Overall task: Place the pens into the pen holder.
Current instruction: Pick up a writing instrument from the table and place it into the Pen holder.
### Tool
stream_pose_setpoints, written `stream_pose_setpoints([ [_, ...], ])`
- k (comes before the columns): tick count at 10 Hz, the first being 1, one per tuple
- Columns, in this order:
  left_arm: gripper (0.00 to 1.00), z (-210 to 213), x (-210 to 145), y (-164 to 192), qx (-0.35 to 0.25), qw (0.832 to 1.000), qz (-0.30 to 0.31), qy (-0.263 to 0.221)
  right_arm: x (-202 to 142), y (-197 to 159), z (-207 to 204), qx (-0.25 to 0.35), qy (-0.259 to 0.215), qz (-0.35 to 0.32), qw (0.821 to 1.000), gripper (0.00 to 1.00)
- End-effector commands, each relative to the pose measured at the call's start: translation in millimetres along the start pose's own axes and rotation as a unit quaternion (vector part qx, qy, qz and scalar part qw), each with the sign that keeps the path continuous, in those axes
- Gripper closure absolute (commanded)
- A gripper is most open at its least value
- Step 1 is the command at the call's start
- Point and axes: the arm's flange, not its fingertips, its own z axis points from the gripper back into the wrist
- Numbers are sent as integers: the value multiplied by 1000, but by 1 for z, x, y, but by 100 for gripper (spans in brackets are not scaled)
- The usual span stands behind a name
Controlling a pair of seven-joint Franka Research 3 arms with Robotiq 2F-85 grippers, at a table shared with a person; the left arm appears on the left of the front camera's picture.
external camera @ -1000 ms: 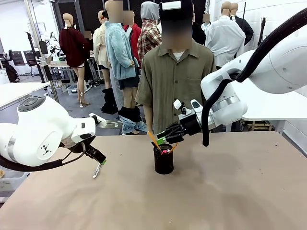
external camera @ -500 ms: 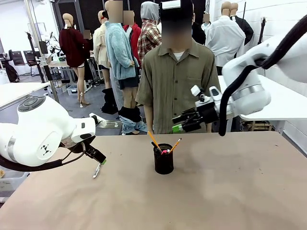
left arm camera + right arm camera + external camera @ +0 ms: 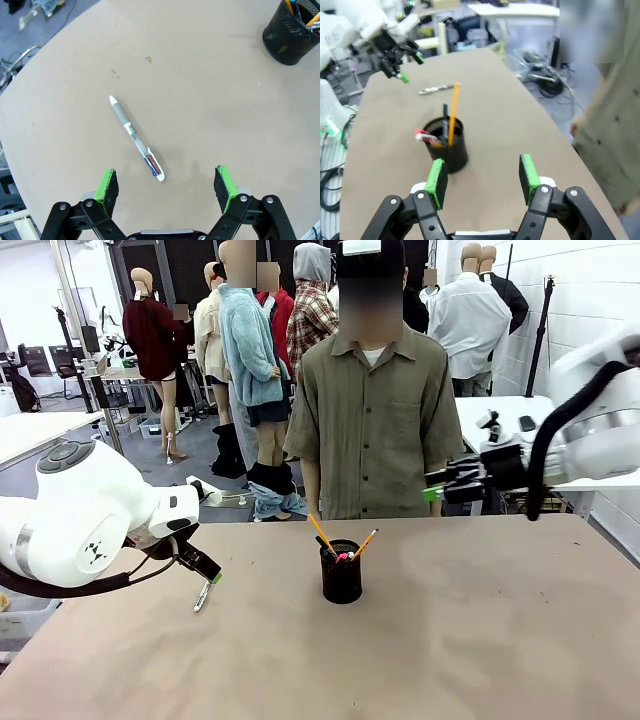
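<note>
Centrally, the pen holder (image 3: 341,578) stands upright on the brown table (image 3: 480,640), with bare surface on every side and every edge well apart from it. Two orange pencils (image 3: 320,533) lean out over its rim, beside a dark pen (image 3: 444,112) and a pink-red tip (image 3: 422,135) (too small to tell what it belongs to). One silvery pen (image 3: 136,138) lies flat near the table's left edge, well apart from the holder. The left gripper (image 3: 166,184) hovers just above it, jaws spread wide and empty. The pen's nearer end lies about level with the green pads (image 3: 107,184), between them and touching neither. The right gripper (image 3: 482,177) hangs in the air near the table's far edge, just beside the person (image 3: 370,410). Its jaws are apart with nothing in them, and open table lies between it and the holder.
</note>
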Motion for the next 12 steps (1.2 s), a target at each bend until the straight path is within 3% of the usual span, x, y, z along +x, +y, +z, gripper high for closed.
stream_pose_setpoints([
  [1,0,1,0,2,0,1000,3,-1,-3,14,28,-60,41,-64,995,28],
  [3,0,1,0,2,0,1000,3,-1,4,16,64,-107,93,-120,983,28],
  [5,0,1,0,2,0,1000,3,-1,25,21,94,-113,149,-187,964,28],
  [6,0,1,0,2,0,1000,3,-1,39,21,104,-117,191,-220,949,28],
  [8,0,1,0,2,0,1000,3,-1,70,23,119,-123,318,-254,905,28],
  [10,0,1,0,2,0,1000,3,-1,90,27,112,-143,397,-238,875,28],
  [12,0,0,0,0,0,1000,0,0,95,31,88,-133,421,-209,873,28],
])
